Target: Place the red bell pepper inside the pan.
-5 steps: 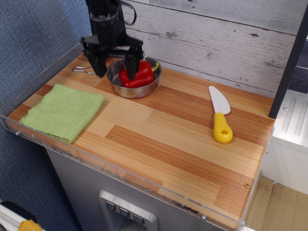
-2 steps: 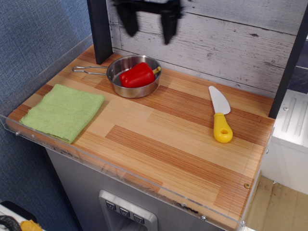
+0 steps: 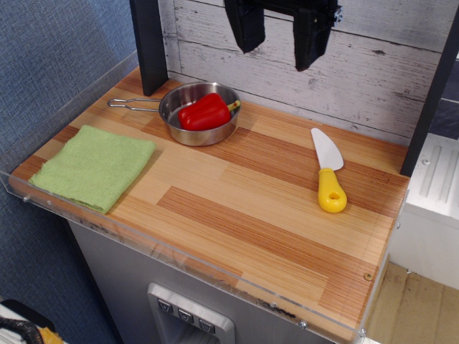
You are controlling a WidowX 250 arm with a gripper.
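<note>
1. My end effector hangs high above the surface, its two fingers spread wide and holding nothing; that height keeps it out of reach of everything below.
2. The pepper lies on its side inside the pan, stem toward the right rim, so I judge the placement done.
3. The pan stands near the back wall, handle pointing left, its low sides enough to stop the pepper rolling out.
4. A green cloth and a yellow-handled knife lie well apart from the pan, untouched.
</note>
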